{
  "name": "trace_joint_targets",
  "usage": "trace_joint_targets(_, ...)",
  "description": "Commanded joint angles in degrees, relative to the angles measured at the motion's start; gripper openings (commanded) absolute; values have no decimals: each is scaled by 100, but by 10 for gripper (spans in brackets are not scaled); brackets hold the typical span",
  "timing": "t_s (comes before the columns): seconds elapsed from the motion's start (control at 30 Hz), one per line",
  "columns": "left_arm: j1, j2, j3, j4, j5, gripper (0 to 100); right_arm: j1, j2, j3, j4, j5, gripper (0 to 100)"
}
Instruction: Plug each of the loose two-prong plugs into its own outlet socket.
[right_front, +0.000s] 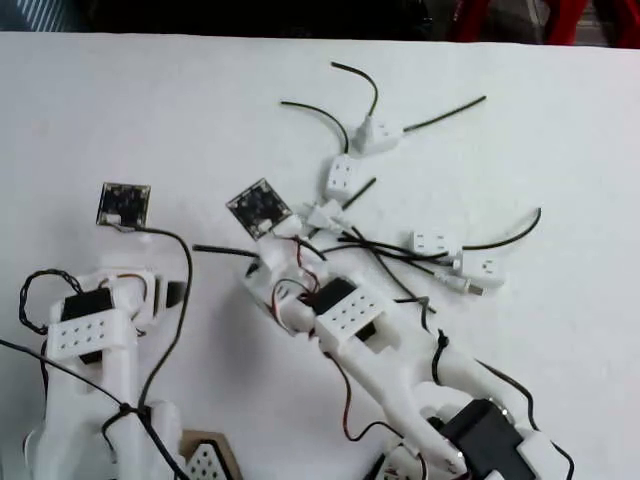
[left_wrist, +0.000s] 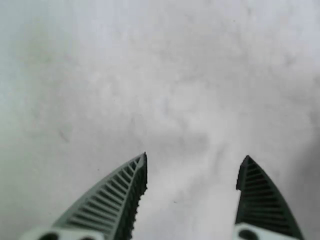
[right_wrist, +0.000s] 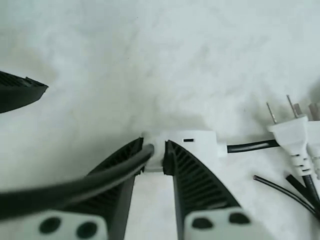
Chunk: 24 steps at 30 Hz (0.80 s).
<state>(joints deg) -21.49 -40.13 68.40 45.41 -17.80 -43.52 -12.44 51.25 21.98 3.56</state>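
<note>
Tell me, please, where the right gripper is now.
The right gripper is shut on a white plug at the end of a white socket; in the high view, it sits mid-table, left of the cable tangle.

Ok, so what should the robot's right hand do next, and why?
Probably finish seating the held plug in the socket it is against, then let go and back away. The right gripper is shut on the plug, which is at the socket's end, and another plug's prongs are bare. The left gripper is open over the table.
</note>
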Motion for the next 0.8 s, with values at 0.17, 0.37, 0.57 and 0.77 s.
trace_joint_targets(0.17,-31,-163,9,-88,26,286,-119,391,-105,119,738,16)
trace_joint_targets(0.37,-31,-163,9,-88,26,286,171,426,-492,716,1064,16)
trace_joint_targets(0.57,-31,-163,9,-88,26,286,286,426,-615,857,1108,16)
trace_joint_targets(0.77,-31,-163,9,-88,26,286,295,435,-607,866,1442,16)
